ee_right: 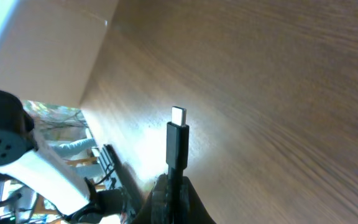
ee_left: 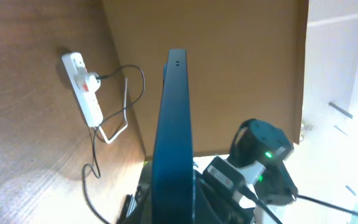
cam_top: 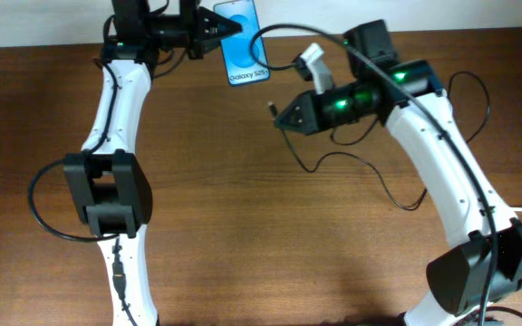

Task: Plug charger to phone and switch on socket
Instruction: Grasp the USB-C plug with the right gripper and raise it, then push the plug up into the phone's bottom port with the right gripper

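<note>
The left hand grips the phone at the far side. The right hand pinches the charger near it.

Between the phone and the charger tip we saw only open air above bare table. The left gripper and its arm blocked the phone's left side, while the right gripper crowded the space behind the tip. The charger's loose loops cluttered the wood beside the right arm. The socket lay well apart from the phone.
</note>
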Controlling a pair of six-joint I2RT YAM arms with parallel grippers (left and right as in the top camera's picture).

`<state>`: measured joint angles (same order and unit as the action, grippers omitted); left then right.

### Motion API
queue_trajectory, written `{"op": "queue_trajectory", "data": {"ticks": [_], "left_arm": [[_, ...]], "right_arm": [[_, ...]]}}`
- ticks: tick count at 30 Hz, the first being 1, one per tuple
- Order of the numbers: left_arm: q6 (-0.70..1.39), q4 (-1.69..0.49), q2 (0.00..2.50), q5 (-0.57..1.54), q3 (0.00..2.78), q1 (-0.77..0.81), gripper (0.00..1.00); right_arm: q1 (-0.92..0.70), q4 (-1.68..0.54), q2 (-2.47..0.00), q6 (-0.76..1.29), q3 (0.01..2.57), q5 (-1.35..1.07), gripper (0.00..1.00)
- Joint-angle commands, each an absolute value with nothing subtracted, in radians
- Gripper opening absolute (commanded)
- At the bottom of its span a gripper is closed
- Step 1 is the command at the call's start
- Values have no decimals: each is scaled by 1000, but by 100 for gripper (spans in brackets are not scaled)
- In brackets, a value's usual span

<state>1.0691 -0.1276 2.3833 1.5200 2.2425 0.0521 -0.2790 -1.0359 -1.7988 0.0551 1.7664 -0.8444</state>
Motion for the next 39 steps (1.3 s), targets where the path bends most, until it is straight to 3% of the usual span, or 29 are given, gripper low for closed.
{"op": "queue_trajectory", "data": {"ticks": [1,14,29,34,39], "left_arm": [[1053,-120,2374,1559,2256,64,0],[1053,-109,2374,1499,2256,82,0],[1082,-109,2374,1480,2256,83,0],[1083,-109,2374,1494,2256,79,0],[1082,-105,2374,1509,2256,70,0]], "right_arm": [[-329,-978,-1796,190,1761,-754,4],[-330,-847,-1798,349,1750,-755,4],[-326,-818,-1803,375,1750,-778,4],[-284,-844,-1803,278,1750,-990,4],[-253,-855,-1803,218,1676,-1030,4]]}}
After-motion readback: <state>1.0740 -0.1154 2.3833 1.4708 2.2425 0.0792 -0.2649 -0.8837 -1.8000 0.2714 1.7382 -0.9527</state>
